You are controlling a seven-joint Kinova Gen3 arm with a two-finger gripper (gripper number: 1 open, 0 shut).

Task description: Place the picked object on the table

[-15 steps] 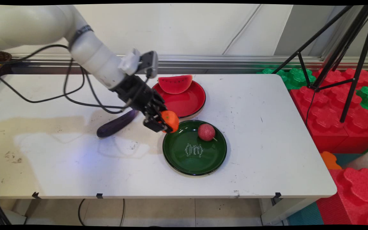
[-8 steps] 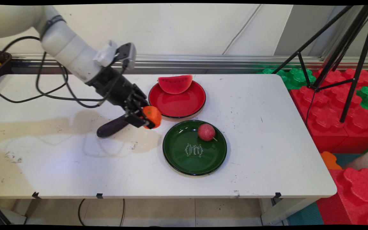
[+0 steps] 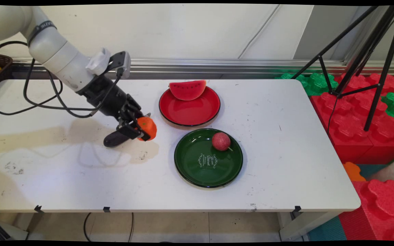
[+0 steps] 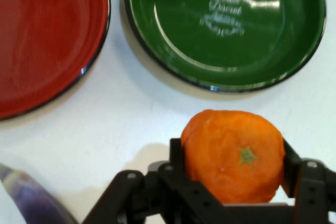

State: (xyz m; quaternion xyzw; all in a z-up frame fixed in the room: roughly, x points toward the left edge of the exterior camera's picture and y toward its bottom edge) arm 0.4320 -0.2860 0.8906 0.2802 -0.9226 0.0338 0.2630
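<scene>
White table [image 3: 286,112], pincer [image 3: 141,130] gripping dimpled orange [image 3: 147,127]

The gripper [image 4: 232,156] clamps an orange [image 4: 232,155] at five o'clock. A green plate [image 4: 273,51] lies at one o'clock, a red plate [image 4: 47,40] at ten, and a purple eggplant [image 4: 29,200] at eight.

White table [image 3: 286,112]: two plates, eggplant [image 3: 115,139]
</scene>
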